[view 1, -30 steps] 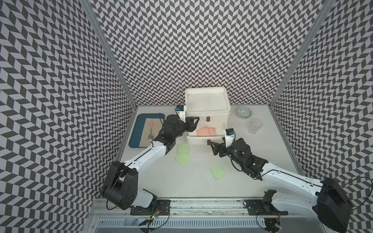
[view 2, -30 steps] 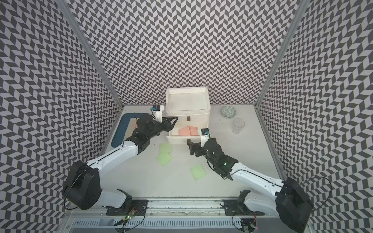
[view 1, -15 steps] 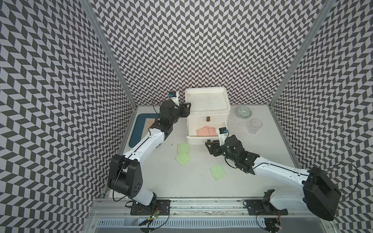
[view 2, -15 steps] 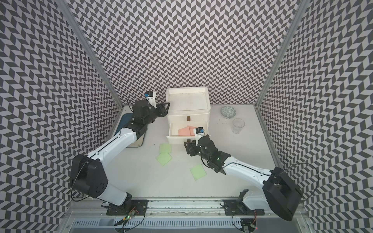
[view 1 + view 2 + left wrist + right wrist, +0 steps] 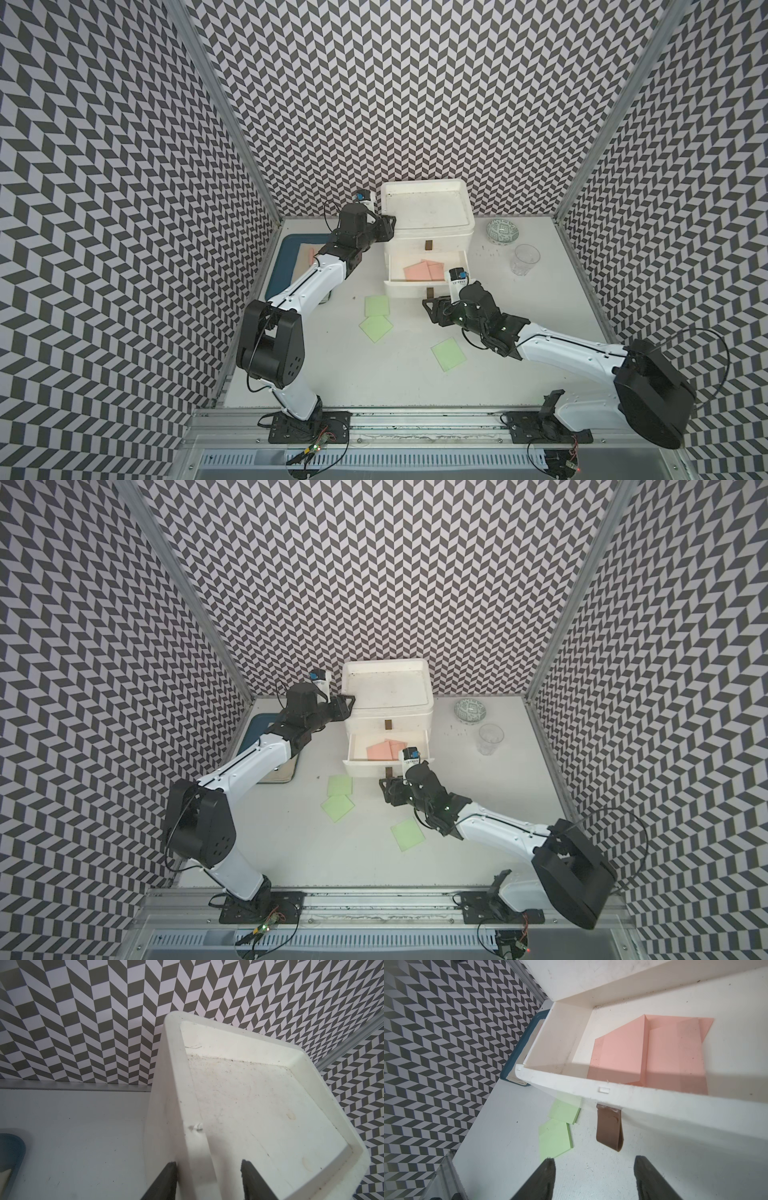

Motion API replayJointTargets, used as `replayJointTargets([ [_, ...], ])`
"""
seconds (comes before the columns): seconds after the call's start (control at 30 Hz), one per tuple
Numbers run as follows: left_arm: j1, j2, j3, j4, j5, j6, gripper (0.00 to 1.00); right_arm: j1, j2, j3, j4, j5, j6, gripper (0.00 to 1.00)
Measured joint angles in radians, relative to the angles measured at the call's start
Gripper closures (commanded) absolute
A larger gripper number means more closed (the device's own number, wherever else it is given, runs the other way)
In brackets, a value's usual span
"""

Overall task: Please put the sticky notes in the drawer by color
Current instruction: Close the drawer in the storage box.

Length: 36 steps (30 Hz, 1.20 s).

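Note:
The white drawer chest stands at the back, one drawer pulled out. Salmon pink sticky notes lie overlapped inside it, also in the right wrist view. Three light green notes lie on the table: two close together and one nearer the front. My left gripper is open and straddles the rim at the chest's top left corner. My right gripper is open and empty. It is just short of the open drawer's brown handle, not touching it.
A flat blue tray lies left of the chest, under my left arm. A patterned bowl and a clear glass stand at the back right. Patterned walls close in three sides.
My left gripper has swung back from the open drawer's left side, level, to the chest's top left corner. My right gripper has crept toward the drawer handle and its jaws have narrowed.

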Motion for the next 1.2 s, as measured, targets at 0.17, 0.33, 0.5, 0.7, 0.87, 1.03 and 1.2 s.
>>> replayJointTargets([
  [0.17,0.0,-0.003,-0.005,0.005,0.001,-0.003,0.49,0.0,0.06,0.017,0.013,-0.004,0.015,0.39],
  [0.33,0.0,-0.009,-0.021,0.024,0.002,-0.005,0.49,-0.001,0.088,0.031,0.039,0.006,0.026,0.54],
  [0.5,0.0,-0.015,-0.038,0.045,0.005,-0.007,0.5,-0.004,0.088,0.053,0.06,0.042,0.025,0.55],
  [0.7,0.0,-0.015,-0.043,0.056,0.008,-0.009,0.5,-0.016,0.101,0.085,0.068,0.069,0.021,0.55],
  [0.87,0.0,-0.017,-0.048,0.064,0.009,-0.01,0.5,-0.036,0.122,0.104,0.072,0.081,0.019,0.55],
  [1.03,0.0,-0.019,-0.054,0.071,0.011,-0.011,0.5,-0.055,0.168,0.138,0.087,0.084,0.016,0.55],
  [1.2,0.0,-0.019,-0.055,0.072,0.012,-0.011,0.5,-0.063,0.24,0.187,0.117,0.084,0.018,0.55],
])
